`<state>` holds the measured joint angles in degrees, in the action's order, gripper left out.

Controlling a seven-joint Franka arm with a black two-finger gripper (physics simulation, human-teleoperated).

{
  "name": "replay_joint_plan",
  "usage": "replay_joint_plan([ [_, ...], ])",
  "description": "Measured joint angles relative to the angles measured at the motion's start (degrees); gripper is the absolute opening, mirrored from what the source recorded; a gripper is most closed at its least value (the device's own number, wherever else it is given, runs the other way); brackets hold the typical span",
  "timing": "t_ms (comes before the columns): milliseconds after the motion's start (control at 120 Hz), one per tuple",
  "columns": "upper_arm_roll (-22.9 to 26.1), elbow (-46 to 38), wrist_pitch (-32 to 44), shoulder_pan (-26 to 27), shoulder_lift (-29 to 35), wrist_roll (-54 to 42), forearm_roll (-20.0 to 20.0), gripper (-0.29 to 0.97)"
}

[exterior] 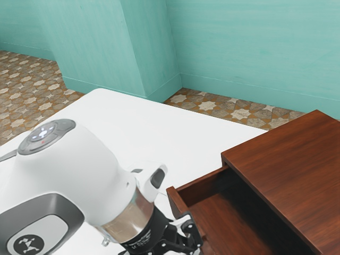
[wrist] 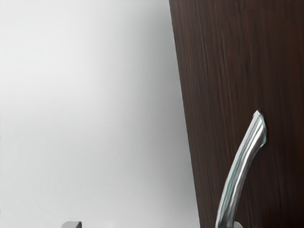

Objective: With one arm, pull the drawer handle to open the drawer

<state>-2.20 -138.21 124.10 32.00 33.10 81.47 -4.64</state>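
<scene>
1. At the exterior view's left, the white seven-joint arm (exterior: 69,175) reaches down and toward the right over the white bench (exterior: 133,122). It is the only arm in the scene, so the pull falls to it.
2. Its black two-finger gripper (exterior: 178,239) sits low at the near edge, just beside the outer face of the drawer front. Whether it is spread or clamped on anything cannot be told.
3. Next to the right is the dark reddish-brown wooden drawer (exterior: 228,223). It already stands partly out of its housing, with its hollow inside open to view and its front panel (exterior: 179,197) on the side facing the arm.
4. In the wrist view, the curved brushed-metal bar handle (wrist: 243,166) is mounted on that dark wood panel. Its long axis runs along the face of the panel, and one end bows back to meet the wood.
5. The handle lies off to one side of the hand's centre line, toward the panel, not squarely under the hand. Bare bench lies on the other side.
6. Judged from this, the pull must go straight away from the cabinet and square to the handle's long axis, toward the exterior view's left and near side.
7. At the far right, the dark brown wooden cabinet (exterior: 287,159) holds the drawer, and its flat top overhangs the drawer's back part.
</scene>
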Motion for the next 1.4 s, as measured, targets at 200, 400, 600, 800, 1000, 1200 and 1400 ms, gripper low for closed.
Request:
replay_joint_plan([
  [200, 0.0, -1.7, 0.1, 0.0, 2.2, 0.4, 0.0, 0.34],
  [400, -0.1, -3.6, 0.1, 0.0, 4.4, 0.6, 0.1, 0.34],
  [600, -0.1, -5.4, 0.1, 0.1, 6.8, 0.8, 0.1, 0.34],
  [800, -0.2, -7.5, 0.2, 0.5, 9.3, 1.0, 0.3, 0.34],
  [1000, -0.3, -9.2, 0.6, 0.5, 11.4, 1.1, 0.8, 0.34],
  [1200, -0.4, -9.8, 0.7, 0.5, 12.5, 1.3, 0.8, 0.34],
  [1400, -0.6, -10.1, 0.8, 0.5, 12.7, 1.4, 1.2, 0.37],
])
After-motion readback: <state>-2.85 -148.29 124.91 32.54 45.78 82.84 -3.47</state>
